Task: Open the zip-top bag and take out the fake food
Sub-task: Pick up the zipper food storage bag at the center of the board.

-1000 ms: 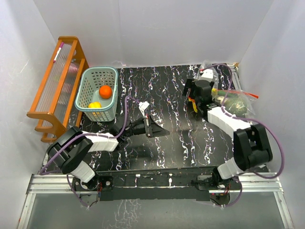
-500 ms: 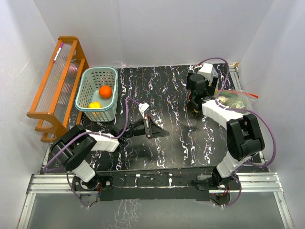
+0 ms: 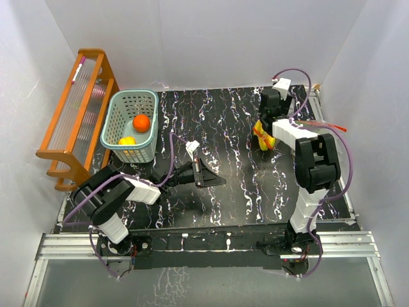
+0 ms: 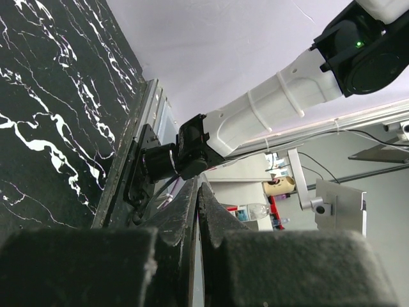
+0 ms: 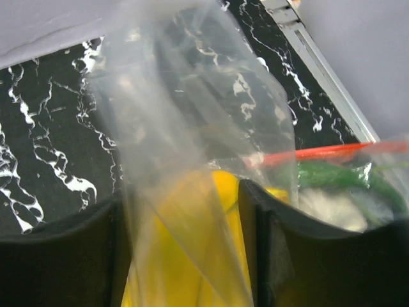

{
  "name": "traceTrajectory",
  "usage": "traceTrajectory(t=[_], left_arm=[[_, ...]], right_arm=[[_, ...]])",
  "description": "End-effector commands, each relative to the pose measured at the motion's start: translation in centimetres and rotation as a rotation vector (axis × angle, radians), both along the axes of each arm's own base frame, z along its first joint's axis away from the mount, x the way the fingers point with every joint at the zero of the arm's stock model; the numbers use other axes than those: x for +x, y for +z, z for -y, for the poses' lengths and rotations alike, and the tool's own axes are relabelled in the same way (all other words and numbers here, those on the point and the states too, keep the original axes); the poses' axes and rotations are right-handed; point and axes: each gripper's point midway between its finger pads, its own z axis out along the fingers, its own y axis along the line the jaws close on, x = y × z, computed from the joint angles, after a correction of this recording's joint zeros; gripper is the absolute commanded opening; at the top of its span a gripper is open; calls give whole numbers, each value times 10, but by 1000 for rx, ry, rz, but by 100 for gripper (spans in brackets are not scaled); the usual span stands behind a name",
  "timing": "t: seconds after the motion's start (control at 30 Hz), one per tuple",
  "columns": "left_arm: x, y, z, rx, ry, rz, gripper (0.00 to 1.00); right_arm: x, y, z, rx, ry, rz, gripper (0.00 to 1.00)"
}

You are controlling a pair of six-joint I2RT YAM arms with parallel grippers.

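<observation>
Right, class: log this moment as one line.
left gripper: shut, empty | right gripper: closing on yellow fake food at zip-top bag | basket: orange and yellow piece inside

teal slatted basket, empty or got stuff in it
Not empty: the top view shows a round orange toy fruit and a glossy yellow toy piece lying inside the teal slatted plastic basket.

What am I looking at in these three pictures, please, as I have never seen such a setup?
Two robot arms are bolted at the near edge of a black marbled table. One picture looks down from above; the other two come from a camera on each wrist. The left arm is held up, its jaws shut on nothing. The right arm reaches far, its jaws wide around a yellow toy piece and a clear zip-top bag; a firm grip is unclear. A teal basket holds an orange.
</observation>
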Motion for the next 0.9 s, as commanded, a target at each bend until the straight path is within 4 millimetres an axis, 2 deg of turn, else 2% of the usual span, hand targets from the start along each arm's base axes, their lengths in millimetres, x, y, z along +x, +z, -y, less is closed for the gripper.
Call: traceTrajectory(t=[0.0,0.1,0.13,0.2,0.33,0.43,0.47,0.57,0.6,0.7,0.87], left_arm=[[2,21,-2,-18,15,99,0],[2,16,-3,1,16,106,0],[3,13,-2,14,19,108,0],[2,7,0,44,12,121,0],[3,-8,2,119,23,162,0],[6,-13,4,115,24,189,2],[6,-12,5,99,19,188,9],[6,-3,2,13,4,181,40],[8,1,1,-16,4,173,46],[16,9,-2,-74,26,167,52],[30,21,7,-97,51,221,60]], right_arm=[[17,45,-20,104,83,135,47],[9,55,-25,119,95,149,11],[4,61,-25,125,91,157,8],[-7,77,-27,156,108,188,8],[-34,122,-37,248,178,288,8],[-53,138,-48,335,218,296,8],[-59,143,-54,370,242,299,8],[-79,156,-74,479,337,305,8],[-85,159,-81,510,370,299,8],[-106,166,-99,561,443,267,8],[-139,181,-123,692,556,292,8]])
